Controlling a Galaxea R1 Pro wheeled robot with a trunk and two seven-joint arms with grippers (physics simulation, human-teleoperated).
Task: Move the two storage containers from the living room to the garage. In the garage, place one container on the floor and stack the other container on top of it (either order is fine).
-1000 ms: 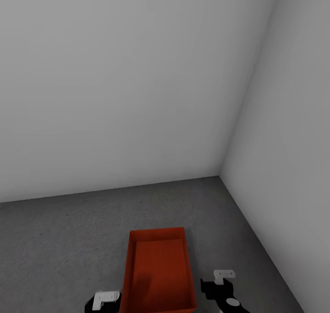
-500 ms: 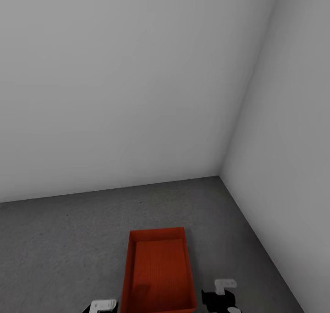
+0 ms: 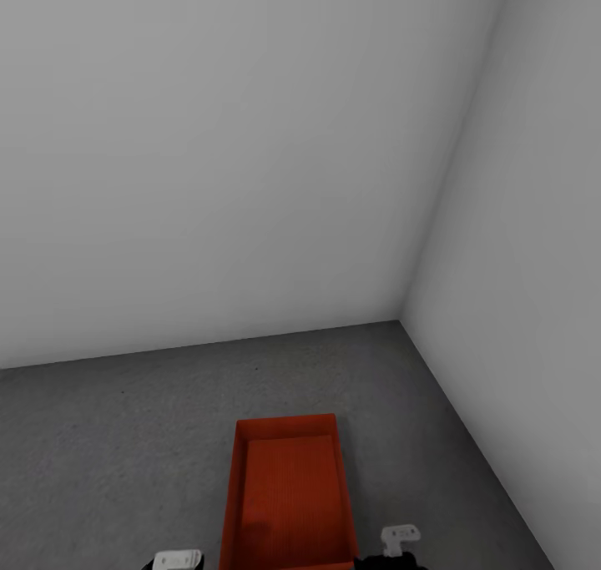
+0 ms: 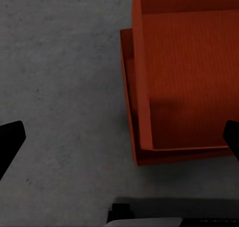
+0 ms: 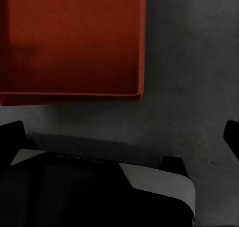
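Note:
In the garage corner, an orange-red storage container (image 3: 288, 495) stands on the dark grey concrete floor (image 3: 125, 436). The left wrist view shows this upper container (image 4: 189, 72) resting in a second matching container, whose rim (image 4: 128, 82) juts out beside and below it. My left gripper (image 4: 119, 142) is open, its dark fingertips (image 4: 10, 142) spread wide and clear of the bins. My right gripper (image 5: 119, 137) is open too, looking down past the container's near wall (image 5: 69, 98). In the head view my left arm (image 3: 175, 561) and right arm (image 3: 401, 541) flank the stack's near end.
Two plain pale grey walls meet in a corner (image 3: 401, 320) beyond the stack; the right wall (image 3: 517, 345) runs close alongside. Bare concrete stretches to the left. My own base (image 5: 99, 187) shows dark and white under the right wrist.
Both arms have drawn back toward the bottom edge of the head view, away from the container. The containers and the camera have not moved.

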